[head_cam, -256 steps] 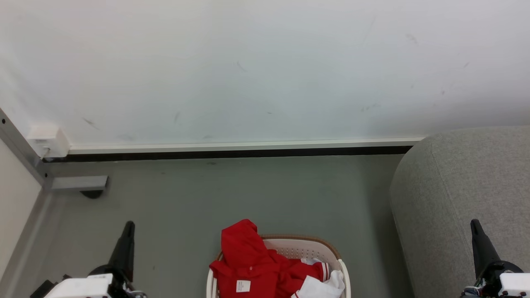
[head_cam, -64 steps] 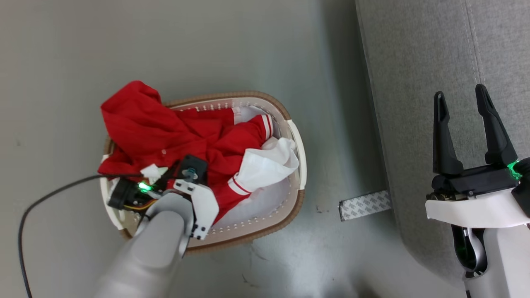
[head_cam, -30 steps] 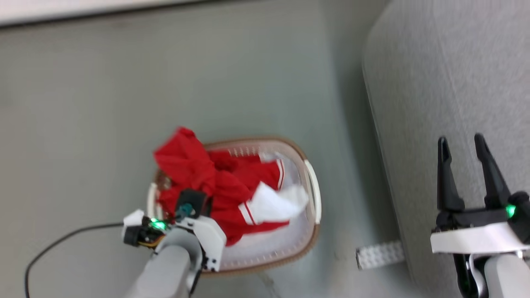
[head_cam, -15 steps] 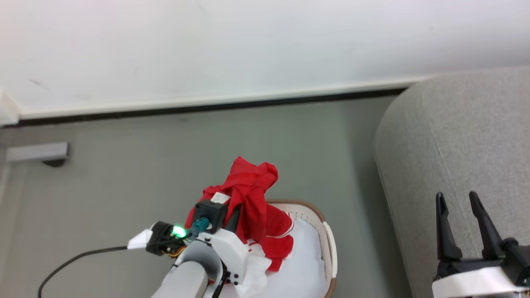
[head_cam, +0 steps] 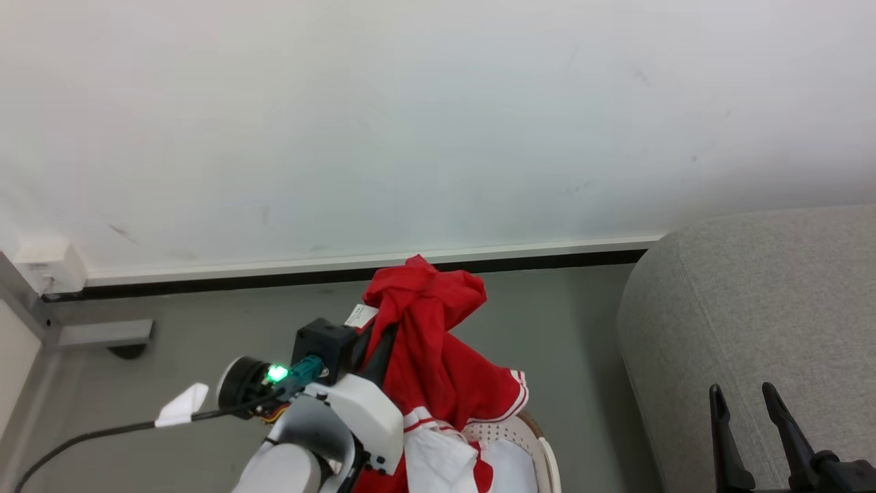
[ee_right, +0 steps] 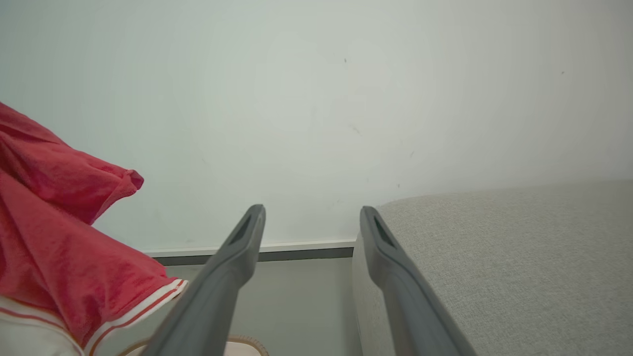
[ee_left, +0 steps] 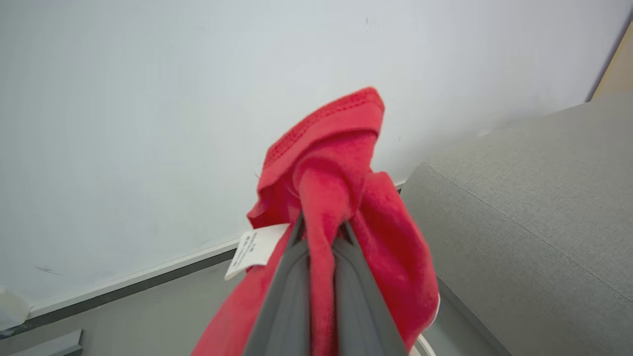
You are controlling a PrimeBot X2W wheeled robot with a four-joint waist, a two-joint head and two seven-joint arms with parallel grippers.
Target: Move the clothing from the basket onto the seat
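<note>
We judge the task to be about midway on this load: the grasp is made, and the carry and the drop are left. Our left gripper is raised above the basket, its two fingers pressed together on a bunched fold of the clothing. In the left wrist view the red fabric is squeezed between them and spills over both sides, and a white label sticks out just beside the left finger. The clothing hangs from that grip in a long red drape, its striped white-edged hem down near the basket rim. The bottom edge of the head view cuts off the lower folds, so we cannot tell whether all of it is clear of the basket or whether more red lies inside. White cloth shows at the rim below the hem, and we cannot tell if it belongs to the clothing. The seat stands well to the right of the load, with open floor between them, and the part that we see is bare grey fabric. Our right gripper hovers over the seat's near edge, fingers apart and holding nothing. What is left, as we judge it: pass the clothing to the right gripper, carry it over the seat, lower, and let go.
</note>
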